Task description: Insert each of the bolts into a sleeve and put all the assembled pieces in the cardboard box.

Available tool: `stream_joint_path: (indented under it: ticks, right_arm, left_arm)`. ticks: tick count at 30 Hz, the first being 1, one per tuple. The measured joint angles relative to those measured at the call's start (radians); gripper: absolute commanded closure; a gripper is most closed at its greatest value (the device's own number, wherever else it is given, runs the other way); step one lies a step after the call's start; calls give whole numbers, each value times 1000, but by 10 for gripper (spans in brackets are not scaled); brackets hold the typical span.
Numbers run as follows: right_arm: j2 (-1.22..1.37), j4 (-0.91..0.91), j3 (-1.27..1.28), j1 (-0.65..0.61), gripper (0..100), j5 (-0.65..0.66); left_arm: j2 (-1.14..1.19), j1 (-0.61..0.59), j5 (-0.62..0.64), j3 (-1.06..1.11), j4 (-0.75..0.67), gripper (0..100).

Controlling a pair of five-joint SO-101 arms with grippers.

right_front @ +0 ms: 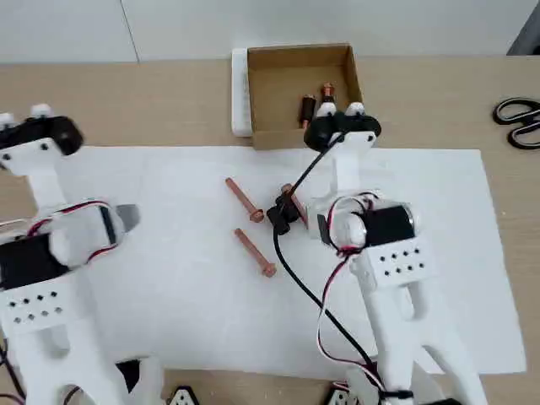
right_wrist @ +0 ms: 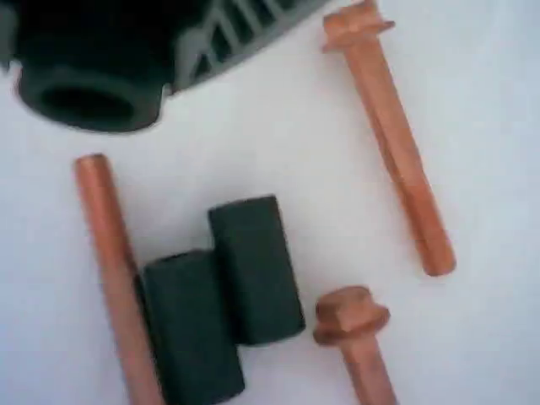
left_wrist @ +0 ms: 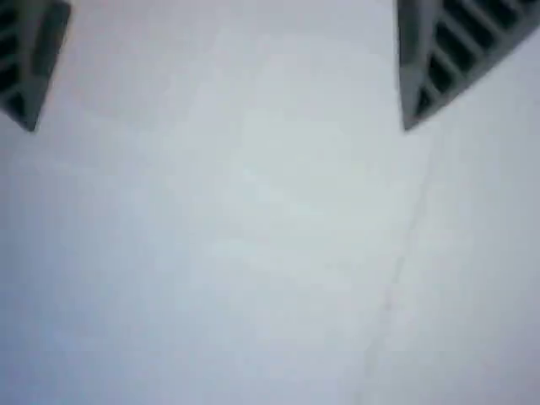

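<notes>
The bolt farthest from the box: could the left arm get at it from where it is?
Probably yes: only bare white paper lies between the left gripper and that bolt, and its jaws stand open.

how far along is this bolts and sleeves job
Done: at least one assembled piece lies in the cardboard box. In hand: the right gripper holds a sleeve above the paper. Left: three bare bolts and two empty sleeves lie on the paper, unjoined and unboxed. The left gripper is open, holding nothing.
</notes>
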Motion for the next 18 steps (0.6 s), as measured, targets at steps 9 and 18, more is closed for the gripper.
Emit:
stream_joint_path:
  ticks: [9,18]
  right_arm:
    - [-49,0,12,86,994,143]
    - [-49,0,12,115,995,147]
  left_arm:
    - [91,285,51,0,-25,739]
    - [430,431,-256,-97,-34,739]
